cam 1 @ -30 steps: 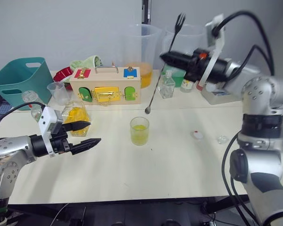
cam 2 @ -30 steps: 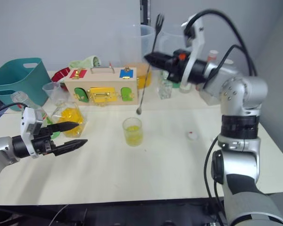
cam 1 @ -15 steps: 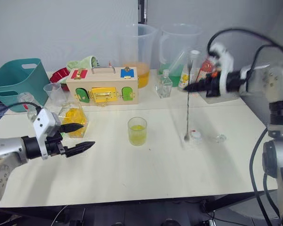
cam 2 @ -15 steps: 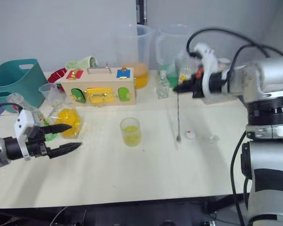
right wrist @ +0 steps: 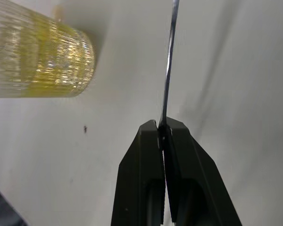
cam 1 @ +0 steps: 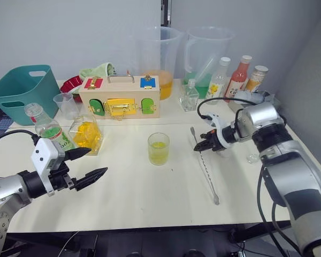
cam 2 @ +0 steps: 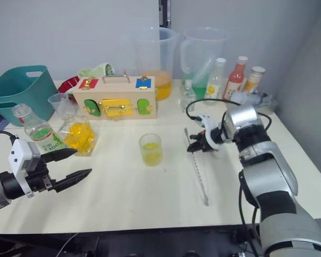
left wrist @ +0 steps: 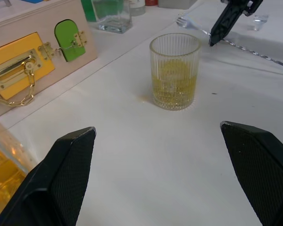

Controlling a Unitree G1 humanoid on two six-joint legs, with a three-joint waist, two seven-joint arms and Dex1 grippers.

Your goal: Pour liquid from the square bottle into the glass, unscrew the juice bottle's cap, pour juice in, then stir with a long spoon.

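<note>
Right gripper, its black tapered fingers pinched on the thin metal long spoon, which is held slanted low over the matte tabletop. The ribbed cylindrical glass of yellow liquid stands near, between the grippers. Left gripper gapes wide, empty, the faceted square bottle just beyond it.

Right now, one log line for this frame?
right gripper: shut on long spoon, held low over table | left gripper: open, empty | glass: yellow-green liquid
</note>
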